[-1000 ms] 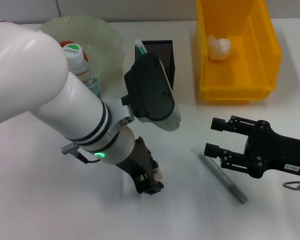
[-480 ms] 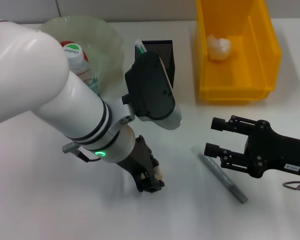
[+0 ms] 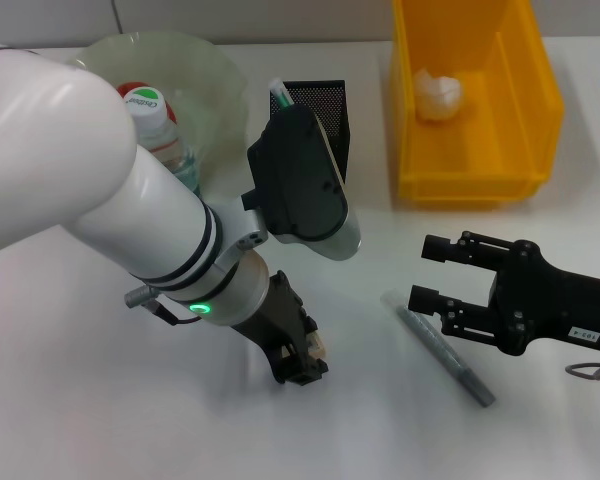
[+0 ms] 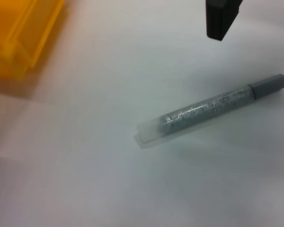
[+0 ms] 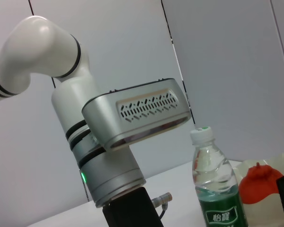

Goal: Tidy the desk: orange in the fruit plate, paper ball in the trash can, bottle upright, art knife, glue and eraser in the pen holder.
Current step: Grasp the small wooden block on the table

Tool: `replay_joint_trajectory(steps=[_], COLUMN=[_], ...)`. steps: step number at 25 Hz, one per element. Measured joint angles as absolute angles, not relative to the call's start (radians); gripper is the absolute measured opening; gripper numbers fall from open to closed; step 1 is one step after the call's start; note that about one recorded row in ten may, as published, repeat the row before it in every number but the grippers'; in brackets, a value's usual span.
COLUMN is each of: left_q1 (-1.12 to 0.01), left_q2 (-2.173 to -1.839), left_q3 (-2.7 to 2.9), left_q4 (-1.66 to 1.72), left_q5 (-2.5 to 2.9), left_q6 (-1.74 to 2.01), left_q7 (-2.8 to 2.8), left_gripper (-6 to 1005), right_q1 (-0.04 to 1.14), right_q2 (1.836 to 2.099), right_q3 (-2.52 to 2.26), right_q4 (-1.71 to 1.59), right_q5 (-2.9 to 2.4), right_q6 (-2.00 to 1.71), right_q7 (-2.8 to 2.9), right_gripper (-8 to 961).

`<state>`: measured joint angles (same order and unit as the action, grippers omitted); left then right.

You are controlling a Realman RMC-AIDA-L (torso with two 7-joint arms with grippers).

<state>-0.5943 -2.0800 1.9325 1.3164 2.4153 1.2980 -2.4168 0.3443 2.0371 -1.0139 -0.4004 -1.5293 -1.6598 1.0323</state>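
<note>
My left gripper (image 3: 302,358) is low over the table, shut on the small beige eraser (image 3: 318,347). A grey glitter glue stick (image 3: 440,348) lies flat on the table to its right; it also shows in the left wrist view (image 4: 213,109). My right gripper (image 3: 432,274) is open and empty just above the glue stick. The black mesh pen holder (image 3: 320,105) holds a green-and-white item (image 3: 277,92). The bottle (image 3: 158,125) stands upright beside the fruit plate (image 3: 205,65), and the orange (image 5: 258,182) lies in that plate. The paper ball (image 3: 437,95) lies in the yellow trash can (image 3: 470,185).
My large white left arm (image 3: 100,190) covers much of the table's left half and hides part of the plate. A corner of the trash can (image 4: 19,33) shows in the left wrist view. White table surface lies along the front edge.
Almost nothing: my left arm has shifted very slightly. The eraser stays at the left gripper's tip and the right arm has not moved.
</note>
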Motion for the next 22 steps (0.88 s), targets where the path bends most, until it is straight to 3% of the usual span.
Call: replay_joint_trajectory(steps=[14, 22], left_q1=[-0.598, -0.601], left_q2=[-2.080, -2.080], left_q3=[1.933, 1.940], left_q4=[1.298, 1.296], left_q5=[2.416, 2.431], left_q6=[1.289, 1.281], left_q7=[-2.416, -2.415], left_gripper=[444, 374], right_q1=[0.345, 0.351], right_q2=[2.039, 2.039], right_q3=[-1.014, -1.013], right_q4=[-0.408, -0.408], right_q5=[-1.529, -1.529], right_q6=[-1.660, -1.660], right_q7=[1.032, 1.036], right_gripper=[665, 665])
